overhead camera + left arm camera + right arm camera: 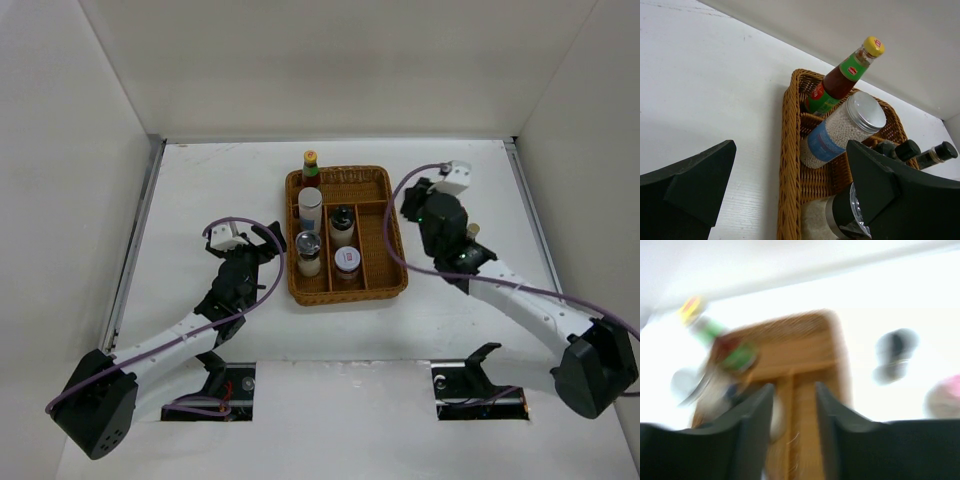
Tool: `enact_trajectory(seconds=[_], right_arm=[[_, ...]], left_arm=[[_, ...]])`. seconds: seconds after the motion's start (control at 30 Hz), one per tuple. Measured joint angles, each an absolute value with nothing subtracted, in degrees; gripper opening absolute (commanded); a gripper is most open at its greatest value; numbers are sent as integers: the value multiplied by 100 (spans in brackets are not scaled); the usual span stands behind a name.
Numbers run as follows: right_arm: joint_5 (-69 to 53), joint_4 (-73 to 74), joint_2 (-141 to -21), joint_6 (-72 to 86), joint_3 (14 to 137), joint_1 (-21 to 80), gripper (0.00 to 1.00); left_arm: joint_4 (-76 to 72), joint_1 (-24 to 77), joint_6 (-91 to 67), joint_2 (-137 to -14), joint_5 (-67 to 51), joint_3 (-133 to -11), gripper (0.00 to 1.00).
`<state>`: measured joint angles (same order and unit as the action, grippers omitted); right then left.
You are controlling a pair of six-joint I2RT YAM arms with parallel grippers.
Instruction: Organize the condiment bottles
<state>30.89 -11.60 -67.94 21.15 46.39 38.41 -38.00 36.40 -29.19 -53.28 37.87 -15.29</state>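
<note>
A brown wicker tray with dividers (372, 252) sits in the middle of the white table (200, 180), and five of the condiment containers stand upright in it. Its left column holds three, from back to front. A red sauce bottle with a green label and yellow cap (840, 82) is in the far corner. A clear jar of white granules with a blue label and silver lid (842, 127) stands just in front of it, and a glass shaker with a silver top (308, 250) is nearest the arms. The middle column holds a pale bottle with a black cap (342, 222) and, in front of it, a small jar with a red-and-white lid (347, 262). The left gripper (790, 147) is just beside the tray's left rim, near the shaker, with its black fingers (687, 195) spread wide and nothing between them. The right gripper (794, 390) hangs near the tray's right side, pointing in over it. The right wrist view is smeared, but the two fingers stand a narrow gap apart and pinch nothing — the wicker shows through the gap. On the table to the right of the tray, that view shows a dark bottle-like blur (895, 355) and a pinkish round shape (945, 400), both too blurred to name. From above, a small tan-capped bottle (472, 231) peeks out just beside the right arm.
</note>
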Motion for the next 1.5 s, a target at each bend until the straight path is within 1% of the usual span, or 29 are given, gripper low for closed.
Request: enact_trajectory(seconds=[0.03, 0.07, 0.17, 0.2, 0.27, 0.33, 0.5, 0.67, 0.87, 0.97, 1.13, 1.17, 1.27, 1.37, 1.43, 1.5], right_arm=[[3212, -1157, -6746, 2123, 4646, 3479, 36], [3350, -1114, -6731, 2137, 4646, 3170, 39], [3815, -821, -6702, 2176, 4587, 2460, 70], [3966, -720, -6670, 2178, 4547, 2324, 75], [4215, -558, -6587, 2139, 4438, 2132, 81], [4359, -436, -6528, 2117, 4320, 1946, 82], [4335, -174, -6602, 2152, 4128, 1570, 78], [4156, 14, -6731, 2285, 4025, 1529, 75], [4071, 128, -6803, 2388, 4010, 1468, 67], [4056, 163, -6812, 2447, 3983, 1457, 55], [4049, 257, -6834, 2532, 3933, 1431, 27], [4018, 255, -6820, 2571, 3931, 1426, 24], [3999, 338, -6657, 2569, 3872, 1459, 22], [4042, 598, -6187, 2526, 3846, 1662, 22], [4084, 659, -5819, 2506, 3918, 1997, 22], [4106, 687, -5714, 2436, 4176, 2418, 23]], left_arm=[[-3800, 3640, -2919, -5328, 3787, -1529, 95], [-3800, 3640, -2919, -5325, 3787, -1529, 95], [-3800, 3640, -2921, -5325, 3787, -1529, 95], [-3800, 3640, -2926, -5325, 3787, -1529, 95], [-3802, 3645, -2943, -5336, 3787, -1529, 95], [-3833, 3651, -2971, -5391, 3787, -1529, 95], [-3833, 3649, -3026, -5498, 3717, -1529, 95], [-3837, 3649, -3050, -5496, 3686, -1529, 95], [-3837, 3649, -3065, -5498, 3682, -1529, 95], [-3837, 3649, -3083, -5498, 3682, -1529, 95], [-3837, 3649, -3092, -5518, 3680, -1529, 95], [-3837, 3649, -3092, -5518, 3680, -1529, 95], [-3837, 3647, -3092, -5511, 3680, -1529, 95], [-3837, 3638, -3092, -5498, 3677, -1529, 95], [-3837, 3638, -3094, -5498, 3677, -1529, 95], [-3837, 3638, -3094, -5502, 3677, -1529, 95]])
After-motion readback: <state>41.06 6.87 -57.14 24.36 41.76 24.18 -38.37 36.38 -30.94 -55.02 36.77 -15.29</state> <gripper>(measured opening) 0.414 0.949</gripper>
